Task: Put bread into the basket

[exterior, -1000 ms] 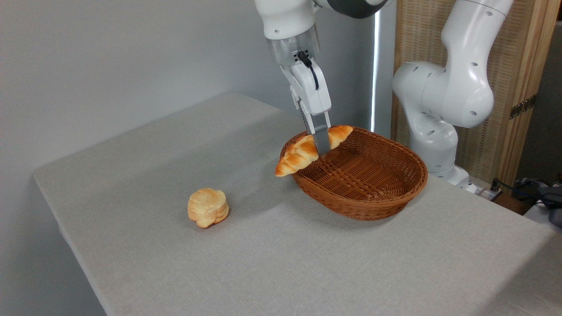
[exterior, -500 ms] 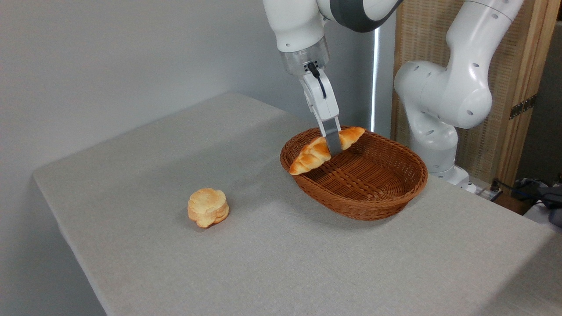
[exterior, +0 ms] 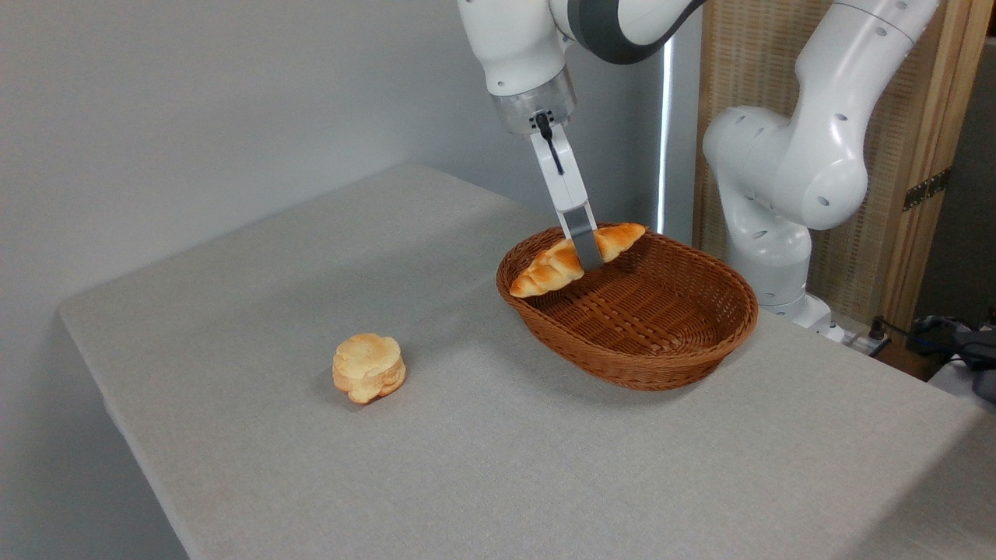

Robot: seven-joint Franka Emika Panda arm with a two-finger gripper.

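Your claw point(exterior: 585, 253) grips the bread point(exterior: 574, 259) mid-loaf, holding it tilted above the far-left rim of the basket point(exterior: 661, 365), while the bun point(exterior: 369, 367) sits on the worktop point(exterior: 545, 467), well left.

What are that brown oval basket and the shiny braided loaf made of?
The brown oval woven basket looks like wicker or rattan: matte interlaced strands, braided rim. The golden braided loaf has a glossy, unevenly coloured surface, possibly a plastic or foam replica, though real glazed bread can't be excluded.
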